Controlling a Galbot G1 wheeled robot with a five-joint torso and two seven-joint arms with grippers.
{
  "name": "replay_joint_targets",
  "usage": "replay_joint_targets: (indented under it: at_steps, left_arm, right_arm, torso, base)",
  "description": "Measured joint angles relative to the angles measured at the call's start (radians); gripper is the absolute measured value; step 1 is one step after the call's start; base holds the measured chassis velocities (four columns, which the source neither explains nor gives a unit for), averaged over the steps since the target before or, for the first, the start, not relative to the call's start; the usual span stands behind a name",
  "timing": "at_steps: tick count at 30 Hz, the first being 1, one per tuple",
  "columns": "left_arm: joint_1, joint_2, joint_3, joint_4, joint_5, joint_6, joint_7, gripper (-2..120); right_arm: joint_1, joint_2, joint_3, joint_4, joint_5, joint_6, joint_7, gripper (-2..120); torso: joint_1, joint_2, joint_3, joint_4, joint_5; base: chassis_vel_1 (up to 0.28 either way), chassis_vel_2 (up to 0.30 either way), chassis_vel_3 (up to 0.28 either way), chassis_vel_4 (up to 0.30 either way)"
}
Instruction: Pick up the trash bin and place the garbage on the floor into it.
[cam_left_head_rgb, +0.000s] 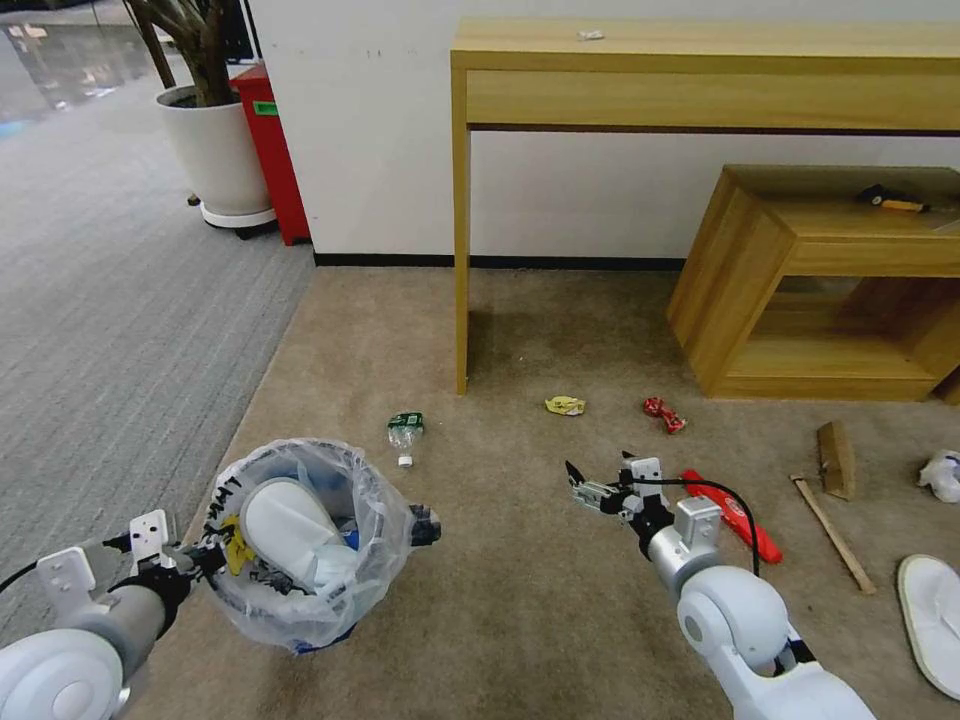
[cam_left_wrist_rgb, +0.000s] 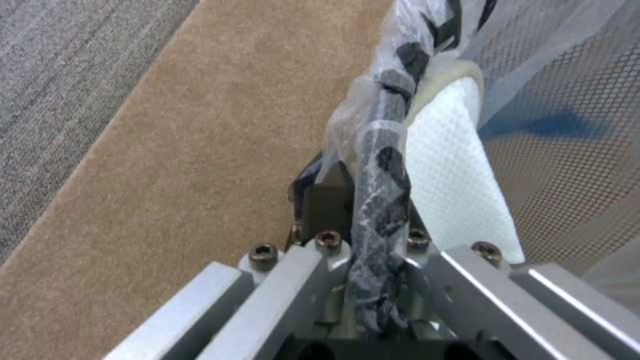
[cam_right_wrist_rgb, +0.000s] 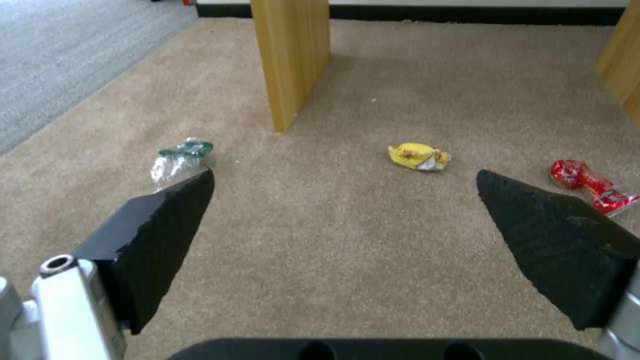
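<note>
Head view: left gripper (cam_left_head_rgb: 205, 560) clamps trash bin (cam_left_head_rgb: 300, 540) rim; right gripper (cam_left_head_rgb: 600, 478) fingers wide.

Left gripper (cam_left_head_rgb: 205, 560) jaws clamped low; right gripper (cam_left_head_rgb: 600, 478) jaws wide apart.

Two slippers (cam_left_head_rgb: 932, 620) (cam_left_head_rgb: 295, 530), one bottle (cam_left_head_rgb: 405, 433), three wrappers (cam_left_head_rgb: 565, 405) (cam_left_head_rgb: 664, 414) (cam_left_head_rgb: 735, 515).

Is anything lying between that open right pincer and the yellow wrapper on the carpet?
Nothing visible. The right pincer hangs open above bare beige carpet, with the yellow wrapper straight ahead. The table leg stands off to one side.
</note>
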Motion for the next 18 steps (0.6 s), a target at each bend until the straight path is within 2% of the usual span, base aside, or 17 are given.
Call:
replay_joint_targets:
  at_steps: [18]
  left_arm:
    - [0.027, -0.002, -0.014, -0.016, 0.011, 0.000, 0.013, 0]
  right_arm:
    - [0.010, 0.017, -0.029, 0.003, -0.005, 0.007, 0.014, 100]
  torso:
    - [0.000, 0.000, 0.000, 0.0000, 0.0000]
  base:
    - [0.000, 0.000, 0.000, 0.000]
